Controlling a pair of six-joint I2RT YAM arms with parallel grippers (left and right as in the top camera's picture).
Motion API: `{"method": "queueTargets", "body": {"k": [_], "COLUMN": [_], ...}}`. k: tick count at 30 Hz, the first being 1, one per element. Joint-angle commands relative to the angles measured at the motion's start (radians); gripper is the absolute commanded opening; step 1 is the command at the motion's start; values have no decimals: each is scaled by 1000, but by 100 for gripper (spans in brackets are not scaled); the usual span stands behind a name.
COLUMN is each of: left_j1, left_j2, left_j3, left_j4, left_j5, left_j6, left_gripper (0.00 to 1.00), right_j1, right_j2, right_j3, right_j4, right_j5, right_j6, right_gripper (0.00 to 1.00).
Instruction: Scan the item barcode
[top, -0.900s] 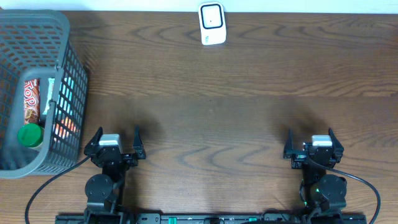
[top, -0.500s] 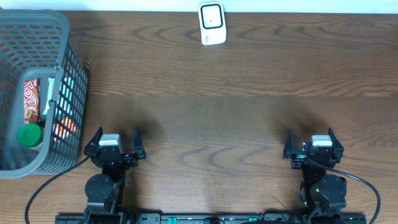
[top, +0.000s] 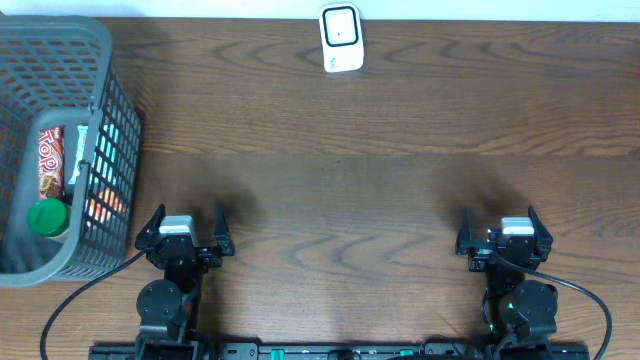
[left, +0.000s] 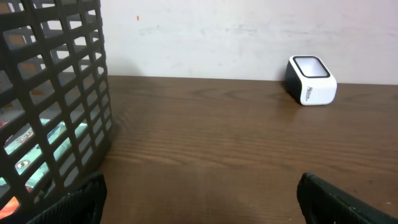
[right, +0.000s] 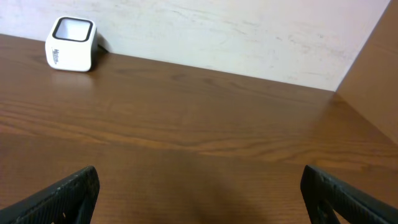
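Wood bench (top: 380, 150), both arms parked at the near edge. Grey mesh basket (top: 105, 170) sits at the far left of the bench, just beside the left arm. Left gripper (top: 188, 218): jaws fully apart, holding nothing, touching nothing; its fingers (left: 74, 199) frame bare wood in the wrist view. Right gripper (top: 499, 217): same, jaws wide apart, empty, well away from everything. White scanner (top: 341, 38) stands at the far edge near centre, window facing up, well apart from both grippers. Items are inside the basket: red snack pack (top: 48, 160) and, nearer the arms, a green-capped bottle (top: 47, 217). No barcode is readable from any view.
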Motion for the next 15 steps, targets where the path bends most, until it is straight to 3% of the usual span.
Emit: {"method": "queueTargets", "body": {"k": [1,15], "left_j1": [4,4], "left_j2": [-1,-1], "left_j3": [-35,-35], "left_j4": [-11,-11], "left_j5": [-5,-5], "left_j6": [10,10], "left_gripper": [98,98], "right_j1": [9,9], "right_j2": [-8,-8], "right_j3": [-6,-6], "right_j4": [2,3], "right_j5": [-2,-2], "right_j6": [-11,-11], "right_gripper": [99,99]}}
